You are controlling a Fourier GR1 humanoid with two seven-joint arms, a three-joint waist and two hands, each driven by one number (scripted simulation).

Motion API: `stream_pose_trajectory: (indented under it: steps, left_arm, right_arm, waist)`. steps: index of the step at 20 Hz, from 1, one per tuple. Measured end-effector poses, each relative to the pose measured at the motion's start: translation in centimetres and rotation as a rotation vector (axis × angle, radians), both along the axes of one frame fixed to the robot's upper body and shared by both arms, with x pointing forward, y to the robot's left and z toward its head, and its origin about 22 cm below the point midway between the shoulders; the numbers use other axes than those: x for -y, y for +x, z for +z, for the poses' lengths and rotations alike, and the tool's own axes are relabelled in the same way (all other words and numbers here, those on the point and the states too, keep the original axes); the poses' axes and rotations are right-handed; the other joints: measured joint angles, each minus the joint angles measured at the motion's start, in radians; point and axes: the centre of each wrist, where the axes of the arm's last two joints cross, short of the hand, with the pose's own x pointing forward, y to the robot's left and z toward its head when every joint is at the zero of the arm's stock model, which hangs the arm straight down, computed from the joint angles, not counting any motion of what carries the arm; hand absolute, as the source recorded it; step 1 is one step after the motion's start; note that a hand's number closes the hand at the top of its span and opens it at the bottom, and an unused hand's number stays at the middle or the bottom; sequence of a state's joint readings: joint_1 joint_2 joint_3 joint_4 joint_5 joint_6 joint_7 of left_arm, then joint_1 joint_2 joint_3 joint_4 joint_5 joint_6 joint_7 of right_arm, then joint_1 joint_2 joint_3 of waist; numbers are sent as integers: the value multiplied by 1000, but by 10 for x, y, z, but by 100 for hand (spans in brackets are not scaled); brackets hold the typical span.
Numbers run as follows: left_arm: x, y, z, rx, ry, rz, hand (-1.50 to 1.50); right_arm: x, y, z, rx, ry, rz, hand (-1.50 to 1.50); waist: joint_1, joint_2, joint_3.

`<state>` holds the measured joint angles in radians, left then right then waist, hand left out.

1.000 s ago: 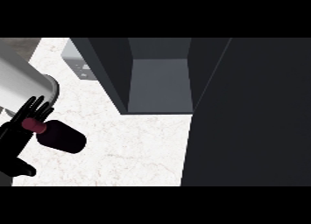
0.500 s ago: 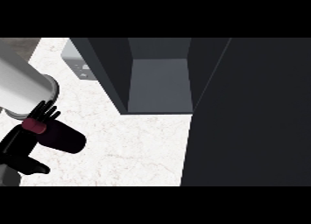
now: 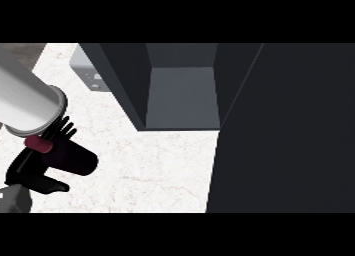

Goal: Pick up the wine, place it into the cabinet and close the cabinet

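Observation:
The wine bottle is dark with a red cap. It lies tilted at the view's left, over the white marble counter. My left hand is still open at it, with fingers showing above the bottle and the thumb below. The wide grey left forearm comes in from the lower left. The cabinet stands open to the right of the bottle, its grey shelf bare. Its dark door is swung out and fills the right side. My right hand shows nowhere.
A small grey fixture sits at the back left beside the cabinet's side wall. White counter lies between the bottle and the open door. The counter's left edge runs close to my left arm.
The left forearm has come a little further into view, and the hand has shifted slightly right around the bottle. The bottle and the cabinet have barely moved.

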<state>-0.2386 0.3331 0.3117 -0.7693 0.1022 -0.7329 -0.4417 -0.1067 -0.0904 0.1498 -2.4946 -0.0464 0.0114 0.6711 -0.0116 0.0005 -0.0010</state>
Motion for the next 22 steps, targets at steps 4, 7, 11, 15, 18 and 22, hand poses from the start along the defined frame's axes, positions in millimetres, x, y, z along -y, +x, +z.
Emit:
stream_pose_trajectory:
  steps: [4,7,11,15,18,22]
  left_arm:
    - [8,-1,-14,-20,6,0,-150]
    - [14,5,-16,-20,1,3,-150]
    - [11,5,-16,-20,-11,6,-150]
    - [14,8,-21,-32,-38,7,150]
    - [19,8,-24,-38,-63,-21,150]
    - [22,9,-23,-31,-43,-73,150]
  right_arm:
    - [2,-1,-4,3,-11,-2,-150]
    - [0,-1,-2,1,-10,9,-150]
    - [1,0,-1,7,-13,4,-150]
    - [2,0,-1,14,-12,0,-150]
    - [0,-1,-3,3,-8,11,-150]
    - [-2,-1,-4,2,-3,19,-150]
  waist:
    - [-3,1,0]
    - [-4,0,-1]
    - [-2,0,0]
    - [-6,1,-1]
    - [-7,0,-1]
    - [-5,0,-1]
